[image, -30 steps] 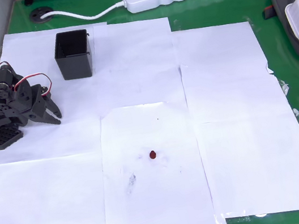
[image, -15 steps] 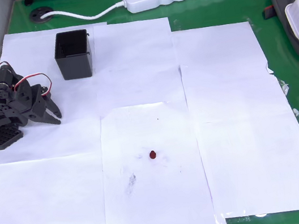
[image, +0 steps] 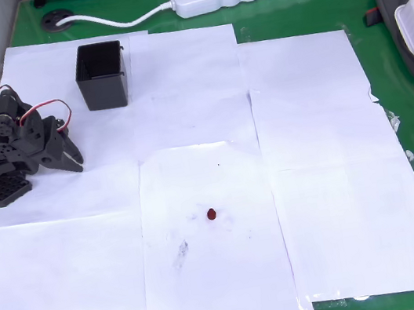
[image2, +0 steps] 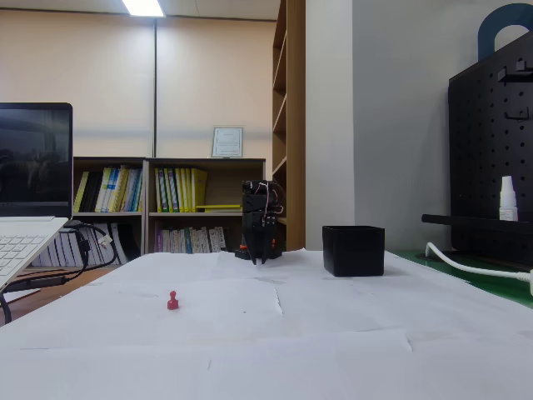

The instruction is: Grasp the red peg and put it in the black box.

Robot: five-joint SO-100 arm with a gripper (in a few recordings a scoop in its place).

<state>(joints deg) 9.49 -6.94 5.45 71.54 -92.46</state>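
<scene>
Left of frame overhead, hand (image: 72, 157) parked low, fingers slightly parted, grasping nothing. Peg (image: 211, 215) alone at lower centre on white paper (image: 323, 183), well apart from box (image: 101, 75) at upper left. Best to reach across, open over peg, descend straight, pinch gently. Fixed view adds peg's upright knobbed shape (image2: 172, 300) and box height (image2: 354, 250).

What I can't make out

My gripper (image: 74, 156) is too small and dark to read its jaws; beside the black box (image: 102, 75), my arm's base is cut off.
</scene>
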